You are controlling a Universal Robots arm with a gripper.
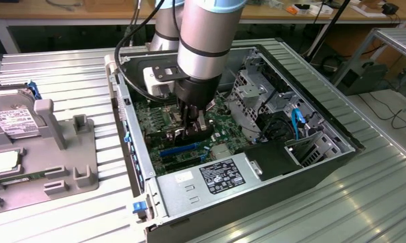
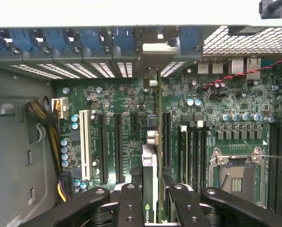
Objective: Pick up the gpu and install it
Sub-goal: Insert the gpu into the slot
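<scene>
Inside the open computer case (image 1: 311, 167), in the exterior view, I see my gripper (image 1: 191, 132) reaching down over the motherboard (image 1: 152, 119), pinching the gpu (image 1: 182, 135), a dark card held edge-on just above the blue slot (image 1: 179, 150). A hard drive (image 1: 12, 123) rests on the grey fixture (image 1: 67, 157) at the exterior view's left. In the wrist view, the gripper (image 2: 152, 194) clamps the gpu (image 2: 149, 182) between its fingers (image 2: 129, 203), the card's bracket end toward the case's rear slot covers (image 2: 84, 45), among the expansion slots (image 2: 110, 149).
</scene>
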